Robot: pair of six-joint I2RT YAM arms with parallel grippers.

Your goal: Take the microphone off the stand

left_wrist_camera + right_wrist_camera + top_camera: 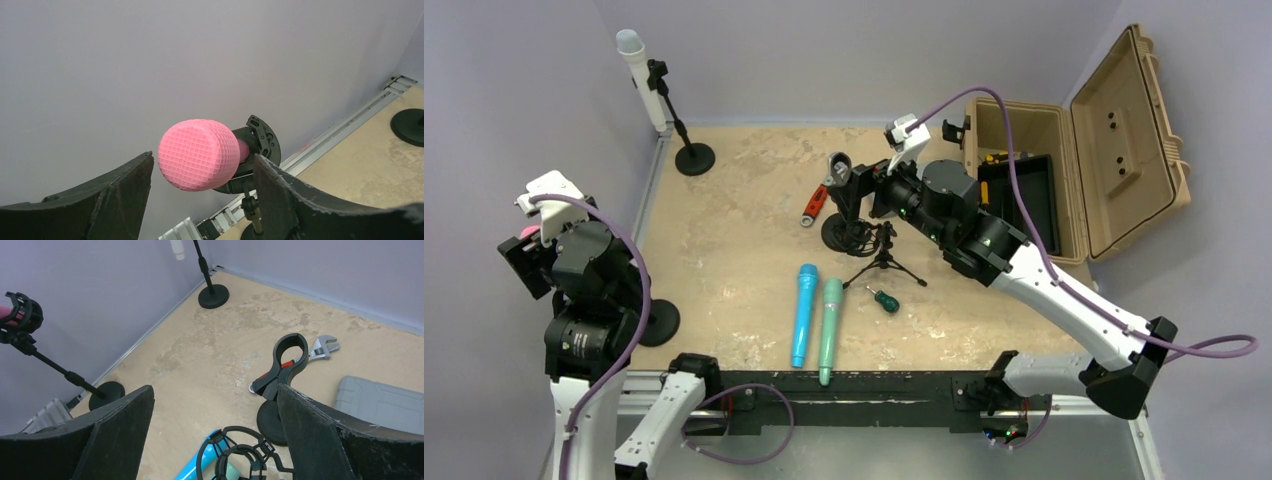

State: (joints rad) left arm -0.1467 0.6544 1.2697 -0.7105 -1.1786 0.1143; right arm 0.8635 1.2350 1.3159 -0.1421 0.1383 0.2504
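Tan case (1024,104) far right, lid up, black tray (1027,195) inside (contents too small to tell). Only the left wrist view shows the pink microphone (197,150) clearly: in the stand clip (263,141), near left, between the left gripper (203,160) fingers, parted, not touching. Right gripper (215,392) spread wide, holding nothing

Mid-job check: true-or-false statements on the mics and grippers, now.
The pink microphone sits in its holder. True.
The left gripper is shut on it. False: its jaws stand apart either side of the head.
The white microphone lies on the table. False: it is held in its stand, far left.
The blue microphone and green microphone lie side by side on the table. True.
The right gripper holds the wrench. False: it is open, the wrench on the table.
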